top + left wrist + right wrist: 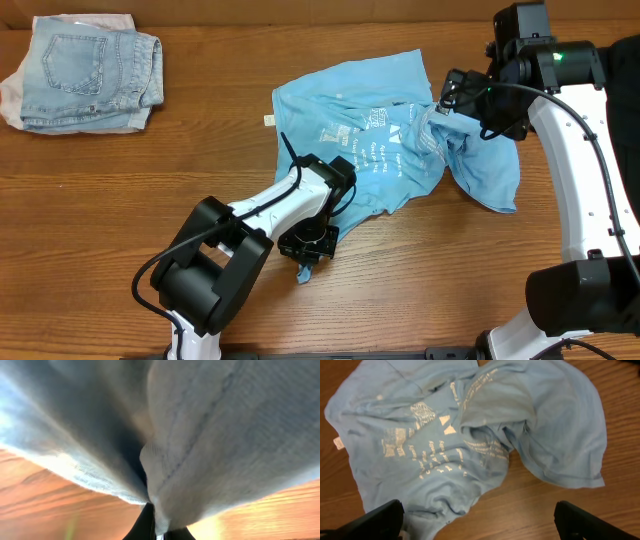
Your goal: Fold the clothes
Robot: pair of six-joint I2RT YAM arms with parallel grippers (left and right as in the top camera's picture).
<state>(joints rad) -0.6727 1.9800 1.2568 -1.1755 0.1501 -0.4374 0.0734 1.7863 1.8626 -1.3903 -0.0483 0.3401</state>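
Black and white, the left arm reaches up from the bottom of the overhead frame. The left pincer (308,245) sits low over the wooden counter (150,190), just below centre. It is clenched on the lower edge of the sky-blue T-shirt (370,150). In the left wrist view the cloth (225,435) fills almost the whole frame and narrows to a fold nipped between the dark fingers (145,527) at the bottom edge.

Beyond it the shirt lies crumpled, right of centre in the overhead frame, with its white print (385,150) facing up. A small white tag (268,121) lies on the counter just off its left edge. One fold of the shirt spills toward the lower right.

The right pincer (440,108) hangs over the shirt's right part. In the right wrist view its two dark tips stand wide apart at the lower corners, released (480,520), with nothing between them but shirt (435,445) and counter below.

Farthest off, in the upper left of the overhead frame, folded denim shorts (85,75) lie well apart from the shirt.
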